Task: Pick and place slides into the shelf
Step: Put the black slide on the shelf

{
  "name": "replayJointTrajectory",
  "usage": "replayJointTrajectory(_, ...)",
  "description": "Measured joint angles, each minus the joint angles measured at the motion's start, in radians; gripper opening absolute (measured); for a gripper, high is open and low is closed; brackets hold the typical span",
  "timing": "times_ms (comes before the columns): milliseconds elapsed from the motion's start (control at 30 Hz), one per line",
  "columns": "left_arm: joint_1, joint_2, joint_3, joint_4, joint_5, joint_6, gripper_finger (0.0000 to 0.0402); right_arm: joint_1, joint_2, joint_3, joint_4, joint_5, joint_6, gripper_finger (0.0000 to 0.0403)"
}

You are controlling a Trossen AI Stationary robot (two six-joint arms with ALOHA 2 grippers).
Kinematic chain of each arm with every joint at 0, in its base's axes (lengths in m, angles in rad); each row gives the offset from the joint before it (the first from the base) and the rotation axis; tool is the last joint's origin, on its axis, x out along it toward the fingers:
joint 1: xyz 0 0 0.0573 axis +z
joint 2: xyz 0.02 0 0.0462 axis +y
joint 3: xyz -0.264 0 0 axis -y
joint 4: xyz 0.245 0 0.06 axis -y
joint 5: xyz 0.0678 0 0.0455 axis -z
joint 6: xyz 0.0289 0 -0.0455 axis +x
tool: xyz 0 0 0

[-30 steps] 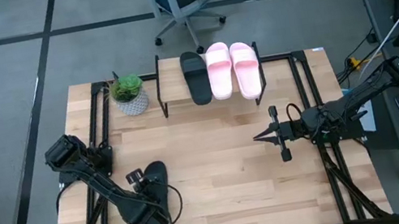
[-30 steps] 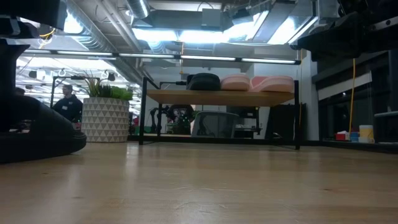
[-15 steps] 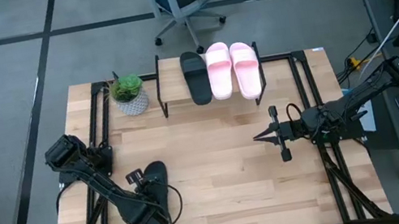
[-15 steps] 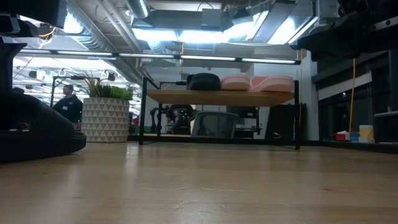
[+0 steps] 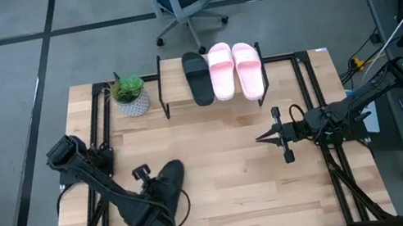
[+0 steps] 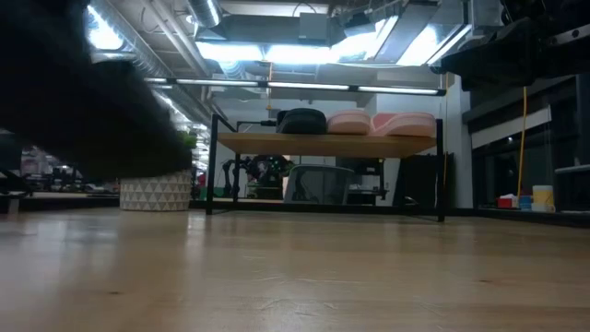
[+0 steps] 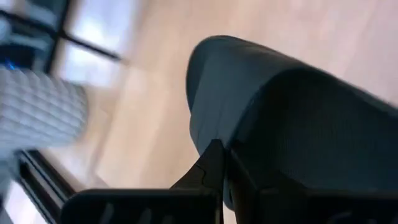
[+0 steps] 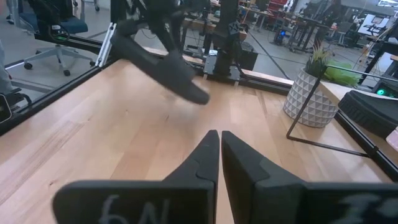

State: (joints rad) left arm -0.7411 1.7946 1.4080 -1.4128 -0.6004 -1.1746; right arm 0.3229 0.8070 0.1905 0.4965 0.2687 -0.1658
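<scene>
We see the tabletop point(image 5: 233, 199) with broad bare wood between the shelf point(image 5: 171, 75) at its far edge and the arms nearer us. On the shelf's top board lie one black slide point(image 5: 198, 78) and two pink slides point(image 5: 236, 70), side by side and touching, leaving an open strip of board on the side toward the potted plant point(image 5: 130, 95), which stands just beside the shelf.

The fourth slide, black point(image 5: 165, 182), is lifted clear of the tabletop, well short of the shelf, clamped in the left tool point(image 5: 151, 190); the right wrist view shows it tilted in the air above the wood.

The right tool point(image 5: 269, 138) hovers over the tabletop on the shelf's pink-slide side, well apart from the shelf, its fingers point(image 8: 202, 155) pressed together on nothing.
</scene>
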Motion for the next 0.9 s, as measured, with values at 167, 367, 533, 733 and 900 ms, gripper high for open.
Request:
replayJointTrajectory(167,0.047,0.0,0.111,-0.102,-0.16,0.061,0.0001,0.0,0.0,0.0,0.0,0.0,0.003,0.0021)
replayJointTrajectory(367,0.13,-0.002,0.234,-0.16,-0.342,0.217,0.0001,0.0,0.0,0.0,0.0,0.0,0.003,0.0021)
replayJointTrajectory(533,0.222,-0.002,0.305,-0.158,-0.436,0.377,0.0,0.0,0.0,0.0,0.0,0.0,0.003,0.0021)
replayJointTrajectory(733,0.349,-0.002,0.355,-0.159,-0.482,0.495,0.0,0.0,0.0,0.0,0.0,0.0,0.003,0.0021)
replayJointTrajectory(900,0.452,-0.002,0.378,-0.159,-0.522,0.555,0.0,0.0,0.0,0.0,0.001,0.0,0.003,0.0021)
